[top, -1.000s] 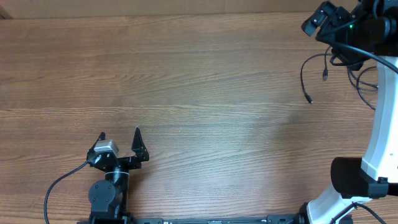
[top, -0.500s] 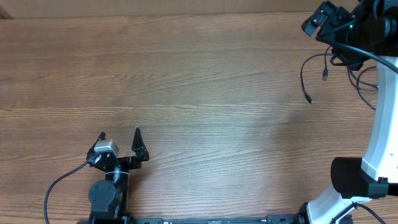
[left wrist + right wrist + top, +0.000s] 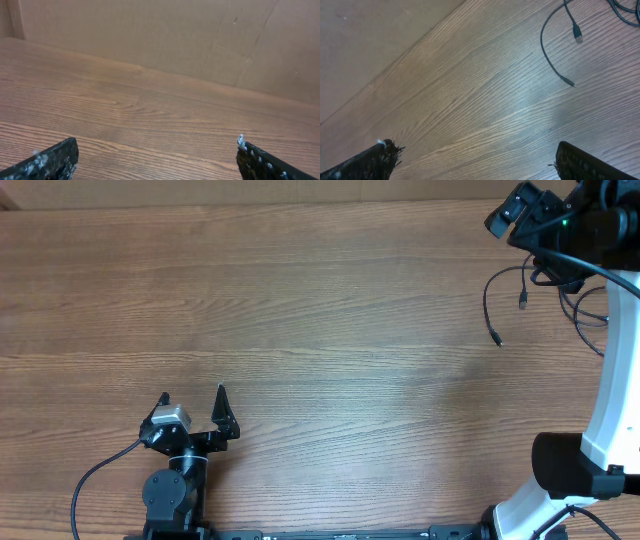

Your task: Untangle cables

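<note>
Black cables [image 3: 486, 305] lie in loose loops at about two o'clock on the wooden desk [image 3: 330, 330], with two plug ends free and the rest running under the right arm. The right hand [image 3: 472, 147] hovers over them, spread wide and empty. The left hand [image 3: 193, 395] sits at seven o'clock, well apart, also wide open. Nothing has shifted in the last second, so untangling seems not yet begun.

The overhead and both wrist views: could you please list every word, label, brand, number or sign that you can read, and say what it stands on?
None: no text can be read in any view.
The brown wood-grain table, the thin black cables, the black left gripper and the black right gripper show no print.
</note>
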Tool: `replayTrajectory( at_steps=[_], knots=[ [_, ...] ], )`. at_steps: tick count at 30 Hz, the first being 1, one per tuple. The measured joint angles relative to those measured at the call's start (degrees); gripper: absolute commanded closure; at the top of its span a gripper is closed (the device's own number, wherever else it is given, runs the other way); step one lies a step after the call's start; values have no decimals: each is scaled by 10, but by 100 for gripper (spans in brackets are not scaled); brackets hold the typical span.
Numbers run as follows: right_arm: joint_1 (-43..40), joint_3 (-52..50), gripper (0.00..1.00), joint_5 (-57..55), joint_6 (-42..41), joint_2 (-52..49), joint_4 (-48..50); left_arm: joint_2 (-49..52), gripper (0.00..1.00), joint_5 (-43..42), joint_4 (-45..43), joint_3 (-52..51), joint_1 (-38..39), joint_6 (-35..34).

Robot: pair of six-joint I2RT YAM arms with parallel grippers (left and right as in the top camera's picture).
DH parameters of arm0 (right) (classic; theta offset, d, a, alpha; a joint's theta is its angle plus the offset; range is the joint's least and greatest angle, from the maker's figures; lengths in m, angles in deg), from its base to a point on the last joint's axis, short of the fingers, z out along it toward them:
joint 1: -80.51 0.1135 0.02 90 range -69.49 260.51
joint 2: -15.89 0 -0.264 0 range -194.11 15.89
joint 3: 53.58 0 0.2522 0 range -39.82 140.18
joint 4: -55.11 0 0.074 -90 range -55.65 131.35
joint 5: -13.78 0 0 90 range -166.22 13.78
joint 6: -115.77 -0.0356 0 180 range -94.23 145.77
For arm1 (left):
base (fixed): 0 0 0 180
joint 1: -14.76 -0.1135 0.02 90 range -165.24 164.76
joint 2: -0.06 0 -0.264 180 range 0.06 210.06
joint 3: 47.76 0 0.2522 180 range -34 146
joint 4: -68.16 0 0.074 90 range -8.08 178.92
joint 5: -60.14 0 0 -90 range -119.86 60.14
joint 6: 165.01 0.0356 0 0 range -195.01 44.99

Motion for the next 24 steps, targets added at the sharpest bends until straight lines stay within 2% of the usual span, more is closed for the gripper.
replayTrajectory(
  at_steps=[12, 15, 19, 23, 24],
  knots=[
    [0, 0, 0, -20, 0, 0, 4, 0, 0, 0, 0, 0, 0, 0],
    [1, -14, 0, -35, 0, 5, 30, 0, 0, 0, 0, 0, 0, 0],
    [11, -111, 0, -49, 0, 49, 144, 0, 0, 0, 0, 0, 0, 0],
    [31, -305, 0, -54, 0, 151, 319, 0, 0, 0, 0, 0, 0, 0],
    [33, -334, 0, -56, 0, 167, 332, 0, 1, 0, 0, 0, 0, 0]
  ],
)
